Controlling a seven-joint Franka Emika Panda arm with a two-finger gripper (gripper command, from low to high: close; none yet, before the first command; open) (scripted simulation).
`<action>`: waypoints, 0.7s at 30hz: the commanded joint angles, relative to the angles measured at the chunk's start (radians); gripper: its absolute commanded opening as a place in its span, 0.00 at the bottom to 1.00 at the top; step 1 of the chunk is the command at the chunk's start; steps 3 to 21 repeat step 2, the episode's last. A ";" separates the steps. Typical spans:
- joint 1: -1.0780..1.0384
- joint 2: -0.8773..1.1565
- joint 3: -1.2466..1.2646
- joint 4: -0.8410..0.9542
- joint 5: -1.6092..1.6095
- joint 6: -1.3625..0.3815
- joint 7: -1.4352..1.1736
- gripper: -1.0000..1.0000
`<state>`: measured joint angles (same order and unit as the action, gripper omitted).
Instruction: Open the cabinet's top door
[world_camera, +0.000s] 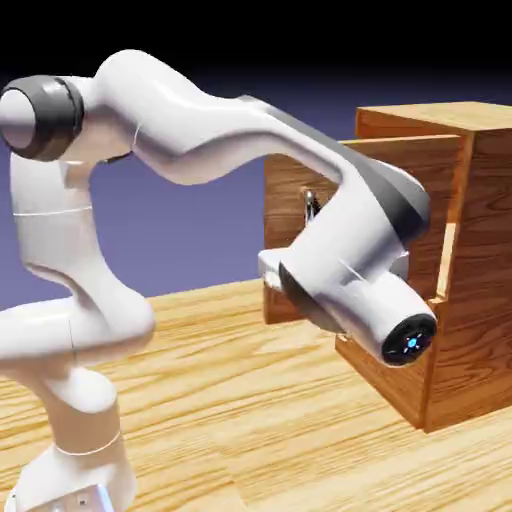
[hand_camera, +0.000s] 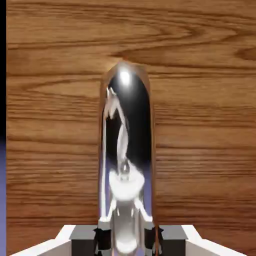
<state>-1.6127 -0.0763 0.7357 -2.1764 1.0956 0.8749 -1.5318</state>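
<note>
Pincer (hand_camera: 127, 235): clamped on the silver handle (hand_camera: 126, 150), which fills the middle of the hand view; only the grey fingertips (hand_camera: 102, 237) show at the bottom edge. Arm (world_camera: 200, 130): rises at lower left, its wrist hiding the pincer in the exterior view. Door (world_camera: 300, 200): swung out from the cabinet (world_camera: 470, 270) at right, partly hidden, handle barely visible. Table (world_camera: 250, 440): wood grain.
</note>
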 joint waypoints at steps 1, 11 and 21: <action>-0.001 0.004 0.000 0.003 -0.002 0.001 0.001 0.00; -0.001 0.004 0.000 0.003 -0.002 0.001 0.001 1.00; -0.001 0.004 0.000 0.003 -0.002 0.001 0.001 1.00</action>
